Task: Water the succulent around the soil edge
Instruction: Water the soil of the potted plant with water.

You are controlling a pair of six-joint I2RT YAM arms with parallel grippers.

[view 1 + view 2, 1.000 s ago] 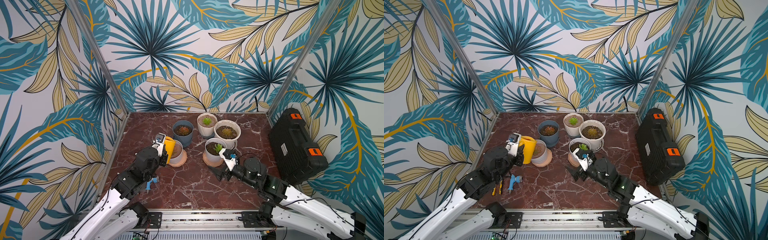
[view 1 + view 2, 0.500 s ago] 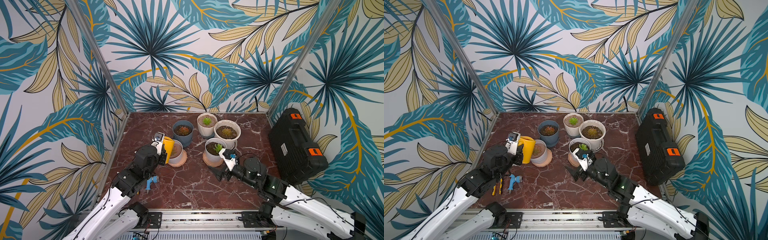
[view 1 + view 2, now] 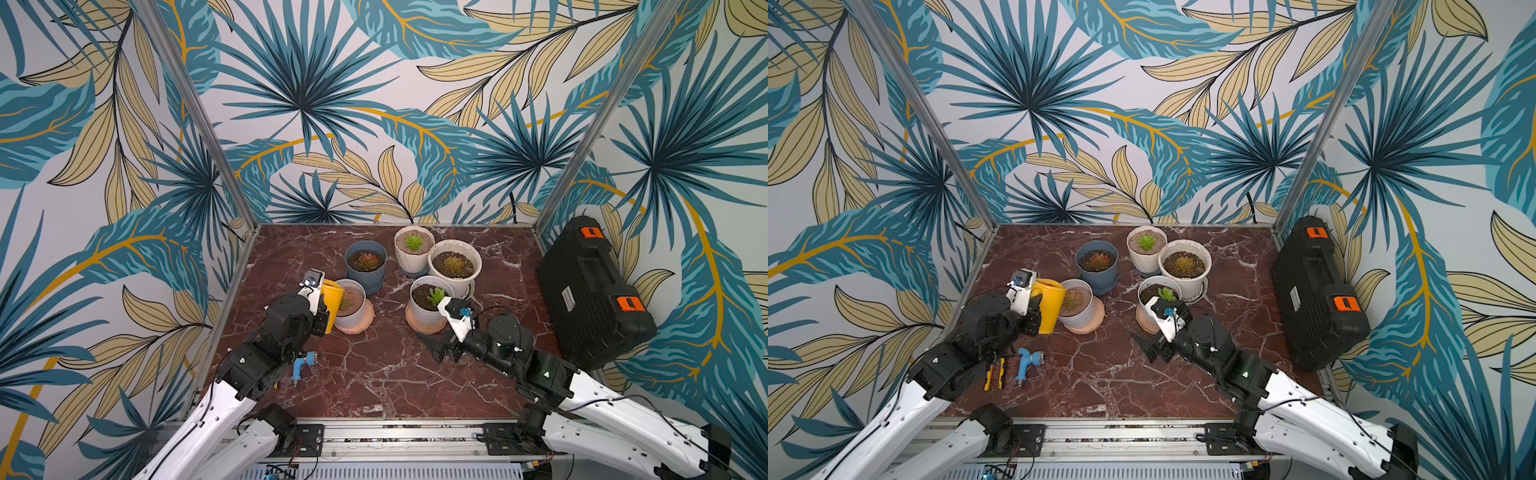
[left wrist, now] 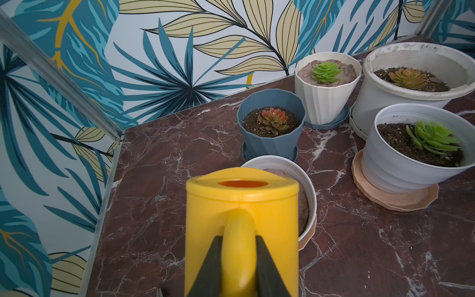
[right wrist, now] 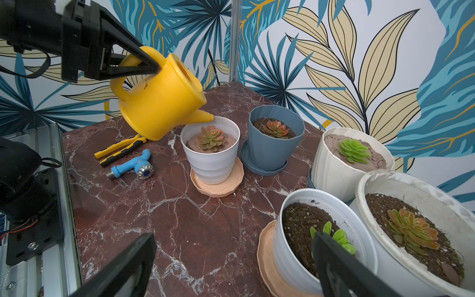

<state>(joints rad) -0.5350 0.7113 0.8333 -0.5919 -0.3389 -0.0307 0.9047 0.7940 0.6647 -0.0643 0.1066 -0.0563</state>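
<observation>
- Pinched narrow with the left gripper on the arched handle of the yellow watering can.
- Spread wide and holding nothing with the right gripper, near a green succulent in another pot.
- Held clear of the marble table, tilted, just beside the white pot on its peach saucer.
- Danger of wetting the pink-green succulent in place of the soil edge, from too much tilt or reach.
- Danger of pushing the pot, from the spout so close to the rim; touching or not, hard to say.
- Danger of turning in the grip, from a pinch on a round handle only.
- Pointing spout-first down over the rim on the can's side; long axis from handle to spout, sloping toward the pot.
</observation>
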